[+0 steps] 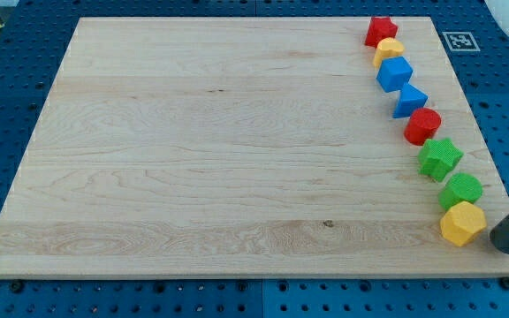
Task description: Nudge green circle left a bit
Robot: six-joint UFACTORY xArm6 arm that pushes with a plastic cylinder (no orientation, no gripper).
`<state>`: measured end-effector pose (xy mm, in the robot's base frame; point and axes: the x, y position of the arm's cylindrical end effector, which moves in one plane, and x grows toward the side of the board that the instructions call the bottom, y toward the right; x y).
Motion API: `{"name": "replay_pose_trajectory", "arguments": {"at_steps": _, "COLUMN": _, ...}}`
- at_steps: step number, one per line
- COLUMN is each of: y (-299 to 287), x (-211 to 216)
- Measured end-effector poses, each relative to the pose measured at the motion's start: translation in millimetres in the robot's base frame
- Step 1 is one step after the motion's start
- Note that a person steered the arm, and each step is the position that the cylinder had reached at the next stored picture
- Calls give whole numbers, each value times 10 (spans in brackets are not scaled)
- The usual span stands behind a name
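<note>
The green circle (pixel 461 190) sits near the board's right edge, in a line of blocks. It lies between a green star (pixel 439 158) above it and a yellow hexagon (pixel 462 223) below it, touching the hexagon. My tip (pixel 505 241) is at the view's lower right, just right of the yellow hexagon and below-right of the green circle. The tip touches no block.
The line runs on up the right side: red circle (pixel 422 126), blue triangle (pixel 410 102), blue cube (pixel 394 73), yellow block (pixel 388 50), red star (pixel 381 31). The wooden board (pixel 219 150) lies on a blue perforated table. A marker tag (pixel 460 41) is at the top right.
</note>
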<state>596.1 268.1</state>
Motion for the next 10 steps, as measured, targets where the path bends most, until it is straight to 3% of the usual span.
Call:
{"name": "replay_pose_trajectory", "arguments": {"at_steps": 3, "y": 1, "x": -213}}
{"name": "replay_pose_trajectory", "arguments": {"at_steps": 10, "y": -55, "x": -253}}
